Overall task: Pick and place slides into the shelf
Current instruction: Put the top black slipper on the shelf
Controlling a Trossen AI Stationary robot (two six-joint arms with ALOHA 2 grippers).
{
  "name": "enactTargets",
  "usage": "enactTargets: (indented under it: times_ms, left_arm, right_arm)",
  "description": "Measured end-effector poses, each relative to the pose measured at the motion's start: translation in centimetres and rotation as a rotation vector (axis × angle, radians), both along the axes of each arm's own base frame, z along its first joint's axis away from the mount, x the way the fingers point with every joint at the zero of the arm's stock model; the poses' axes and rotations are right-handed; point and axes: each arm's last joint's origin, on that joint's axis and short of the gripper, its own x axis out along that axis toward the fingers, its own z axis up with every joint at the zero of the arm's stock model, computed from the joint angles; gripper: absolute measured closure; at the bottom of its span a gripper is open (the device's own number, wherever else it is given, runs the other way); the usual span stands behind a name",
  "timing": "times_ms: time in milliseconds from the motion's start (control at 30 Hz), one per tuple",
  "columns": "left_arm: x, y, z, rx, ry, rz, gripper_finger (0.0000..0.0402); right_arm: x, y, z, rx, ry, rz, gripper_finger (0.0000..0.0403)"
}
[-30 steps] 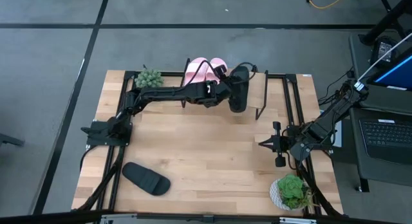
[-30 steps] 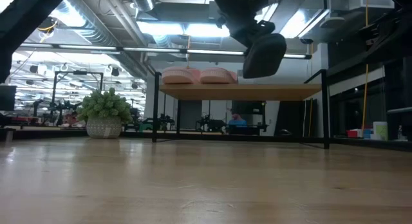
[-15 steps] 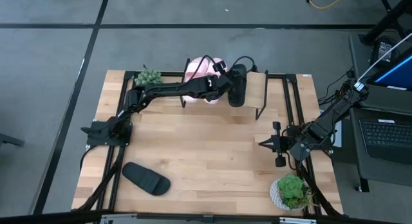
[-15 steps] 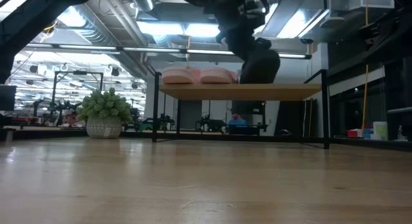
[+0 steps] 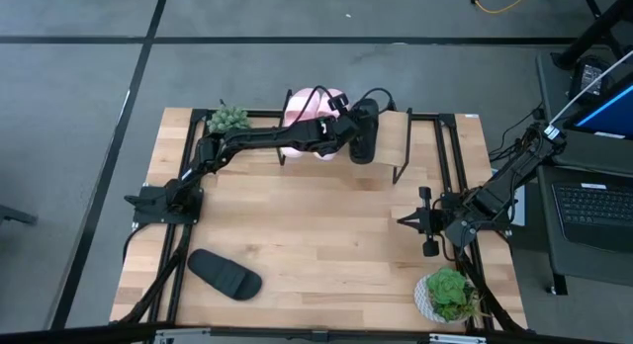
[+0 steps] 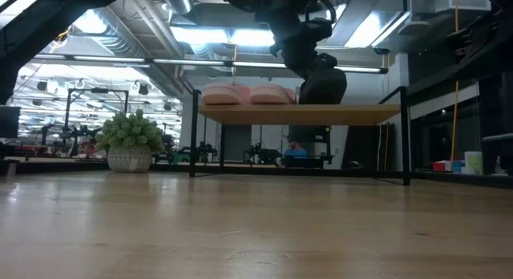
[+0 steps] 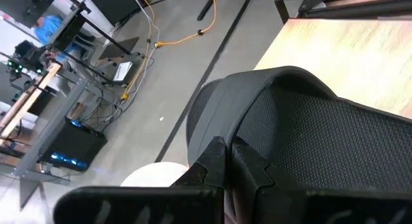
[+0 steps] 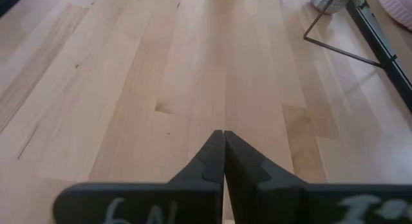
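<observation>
Change since a second ago: the left arm has carried the black slide (image 5: 364,134) from in front of the shelf (image 6: 353,114), where it hung above plank level, back and down; its lower edge now sits at the plank, just beside the pink pair. Over the last half second, almost no movement.

Left gripper (image 5: 346,134): reaching across the shelf, clamped tight on the black slide. In the left wrist view the slide (image 7: 309,134) fills the middle and lower right of the picture, pinched between the closed fingertips.

Pink slides (image 6: 247,94): two, side by side on the shelf top, toward its left end in the low view.

Second black slide (image 5: 226,273): flat on the table near the front left corner, well apart from the shelf, not yet picked.

Right gripper (image 5: 413,217): parked low over the table at the right side, fingers pressed together on nothing.

Other: a plant (image 5: 227,119) at the back left, a plant (image 5: 447,293) at the front right.

Risks, as judged:
- The held slide looks steeply tilted, so on release it may tip forward off the plank edge.
- It stands close to the pink pair, so a sideways drift could nudge them.
- Whether it bears fully on the plank cannot be told.
</observation>
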Motion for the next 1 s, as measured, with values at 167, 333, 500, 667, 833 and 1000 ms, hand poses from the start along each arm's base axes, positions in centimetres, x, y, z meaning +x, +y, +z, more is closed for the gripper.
enactTargets:
  times_ms: [167, 333, 500, 667, 833, 1000]
  left_arm:
    - [-0.01, 0.0, -0.01, 0.014, 0.024, -0.013, 0.0397]
    - [-0.01, 0.0, -0.02, 0.015, 0.028, -0.014, 0.0397]
    - [-0.02, 0.0, -0.02, 0.015, 0.029, -0.014, 0.0397]
    - [-0.07, 0.19, -0.02, 0.015, 0.029, -0.01, 0.039]
    - [-0.09, 0.29, -0.03, 0.014, 0.028, -0.008, 0.0397]
    - [-0.05, 0.26, -0.07, -0.005, 0.023, -0.034, 0.0387]
  right_arm:
    - [0.0, 0.0, 0.0, 0.0, 0.0, 0.0, 0.0393]
    - [0.0, 0.0, -0.01, 0.0, 0.001, -0.001, 0.0393]
    - [-0.01, 0.0, -0.01, 0.001, 0.001, -0.001, 0.0393]
    - [-0.01, -0.01, -0.01, 0.0, 0.001, -0.001, 0.0393]
    - [-0.01, -0.01, -0.01, 0.001, 0.001, -0.001, 0.0393]
    - [-0.01, -0.01, -0.01, 0.001, 0.001, -0.001, 0.0393]
